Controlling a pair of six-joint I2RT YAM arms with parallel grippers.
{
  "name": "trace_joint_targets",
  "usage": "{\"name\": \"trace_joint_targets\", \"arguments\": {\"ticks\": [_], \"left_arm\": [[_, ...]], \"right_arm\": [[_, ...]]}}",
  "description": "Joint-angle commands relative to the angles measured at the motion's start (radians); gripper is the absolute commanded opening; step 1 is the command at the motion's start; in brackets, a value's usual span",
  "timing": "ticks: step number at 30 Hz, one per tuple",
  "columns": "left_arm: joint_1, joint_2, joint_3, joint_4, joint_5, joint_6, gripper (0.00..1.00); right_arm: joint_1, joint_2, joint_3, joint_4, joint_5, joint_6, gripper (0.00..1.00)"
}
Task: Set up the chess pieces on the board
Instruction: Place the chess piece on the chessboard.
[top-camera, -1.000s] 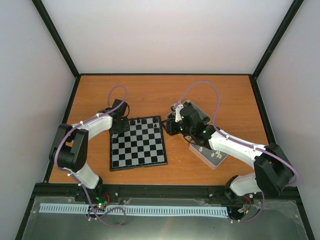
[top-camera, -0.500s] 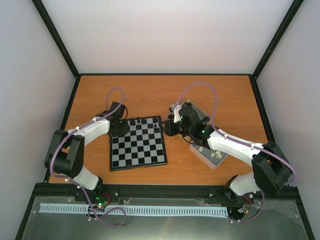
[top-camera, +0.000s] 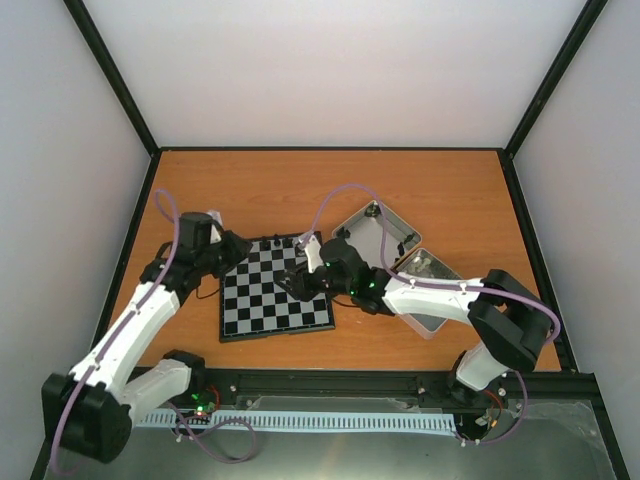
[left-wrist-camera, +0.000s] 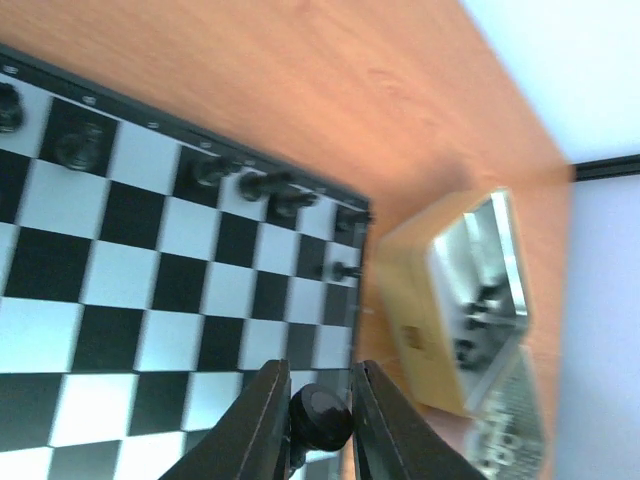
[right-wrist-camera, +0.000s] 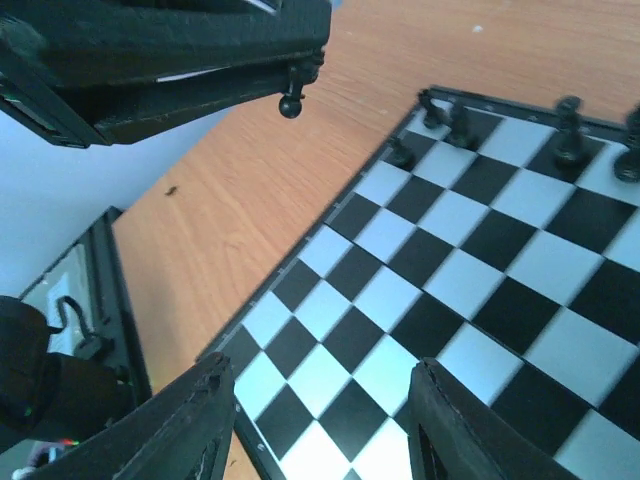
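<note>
Presently the left jaws are clamped on a small black plastic chessman (left-wrist-camera: 320, 418), gripping it by its base with the fingers close on either side. They carry it off the surface at the far left corner of the flat square chessboard of black and silvery-white squares (top-camera: 262, 305). In the right wrist view the piece hangs over bare wood just beside that corner, not over a square. The left arm (top-camera: 140, 310) reaches to it from the near left.

The right jaws stand apart with nothing between them. They hover above the right half of the chessboard and point leftward across its squares. The right arm (top-camera: 440, 295) stretches in low from the near right.

Several more black chessmen (top-camera: 275, 243) stand along the far edge of the chessboard, while its other squares lie bare.

Two shallow rectangular wooden boxes with grey insides sit right of the chessboard on the orange-brown wooden tabletop (top-camera: 330, 180). The far box (top-camera: 365, 232) holds a few dark pieces. The near box (top-camera: 443, 272) holds pale ones and is partly covered by the right arm.
</note>
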Motion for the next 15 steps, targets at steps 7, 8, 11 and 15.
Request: {"name": "trace_joint_targets", "arguments": {"ticks": [7, 8, 11, 15], "left_arm": [[0.010, -0.212, -0.104, 0.213, 0.295, -0.467, 0.18], [0.010, -0.223, -0.115, 0.229, 0.304, -0.504, 0.18], [0.010, -0.256, -0.125, 0.243, 0.319, -0.581, 0.18], [0.010, -0.294, -0.137, 0.255, 0.324, -0.654, 0.18]], "right_arm": [[0.073, 0.019, -0.020, 0.425, 0.092, -0.038, 0.50], [0.082, 0.023, -0.017, 0.429, 0.135, -0.072, 0.50], [0.094, 0.029, -0.024, 0.469, 0.217, -0.136, 0.49], [0.094, 0.037, -0.024, 0.518, 0.244, -0.160, 0.48]]}}
